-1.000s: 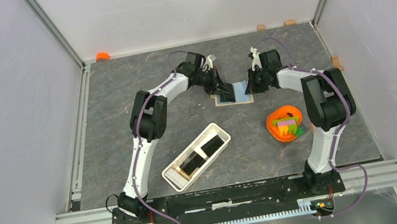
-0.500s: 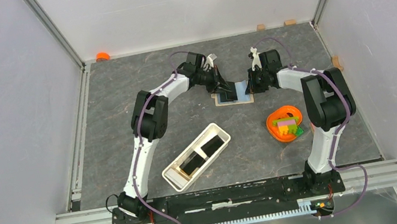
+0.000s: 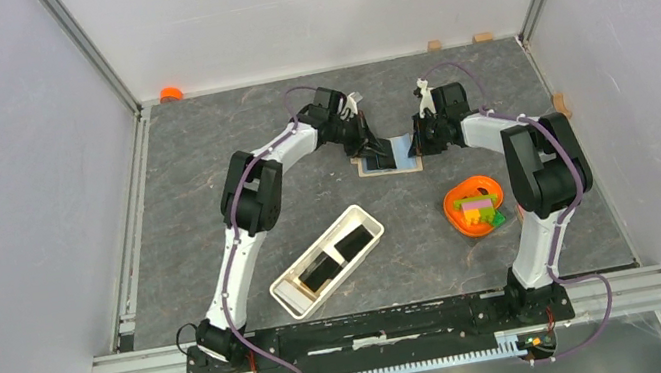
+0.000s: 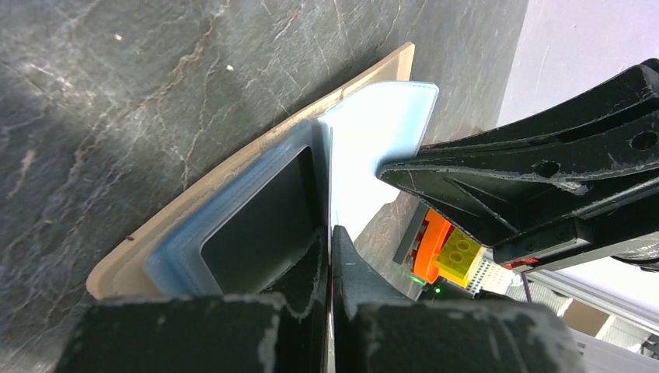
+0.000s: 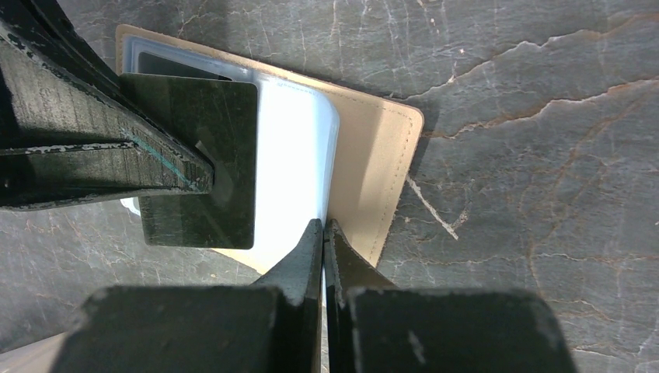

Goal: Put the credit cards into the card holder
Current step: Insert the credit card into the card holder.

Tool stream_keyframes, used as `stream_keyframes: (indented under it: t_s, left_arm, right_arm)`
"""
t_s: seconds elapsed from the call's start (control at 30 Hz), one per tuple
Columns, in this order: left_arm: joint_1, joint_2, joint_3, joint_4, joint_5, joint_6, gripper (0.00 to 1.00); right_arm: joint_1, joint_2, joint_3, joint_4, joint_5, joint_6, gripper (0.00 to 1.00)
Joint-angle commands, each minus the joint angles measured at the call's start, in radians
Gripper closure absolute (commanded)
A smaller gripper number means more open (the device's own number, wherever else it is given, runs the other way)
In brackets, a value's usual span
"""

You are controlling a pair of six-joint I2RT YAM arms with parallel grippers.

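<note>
1. Nearest the arm bases, a long white plastic tray lies slantwise on the grey stone-patterned table. Two flat black rectangular credit cards lie inside it, well apart from both tools.
2. To its right stands an orange bowl of coloured blocks, clear of the work.
3. Farther out, mid-table, the flat tan card holder lies open between the tools. One of its pockets already shows a dark card.
4. The right tool is clamped tight on the edge of a clear plastic sleeve, holding it raised off the holder.
5. The left tool is closed on a dark credit card.
6. That card overlaps the sleeve's face from the left arm's side, its edges roughly parallel to the sleeve's. The pocket probably lies towards the right arm, so the left arm would feed while the right steadies. Whether the card has entered, I cannot tell.
</note>
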Motion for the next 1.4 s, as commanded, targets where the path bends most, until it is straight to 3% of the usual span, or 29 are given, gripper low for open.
stream_keyframes:
  t_s: [0.0, 0.67, 0.97, 1.37]
  left_arm:
    - [-0.007, 0.016, 0.038, -0.037, -0.058, 0.061, 0.98]
    - [-0.048, 0.065, 0.071, -0.051, -0.061, 0.069, 0.98]
    - [-0.056, 0.067, 0.060, -0.015, -0.092, -0.004, 0.98]
    - [-0.048, -0.014, -0.089, 0.116, -0.201, -0.110, 0.98]
  right_arm:
    - [-0.003, 0.001, 0.026, -0.014, 0.030, -0.013, 1.00]
    - [0.002, -0.011, 0.026, -0.016, 0.014, -0.008, 1.00]
    - [0.009, -0.013, 0.026, -0.017, 0.012, -0.007, 1.00]
    - [0.009, -0.020, 0.023, -0.017, 0.016, -0.007, 1.00]
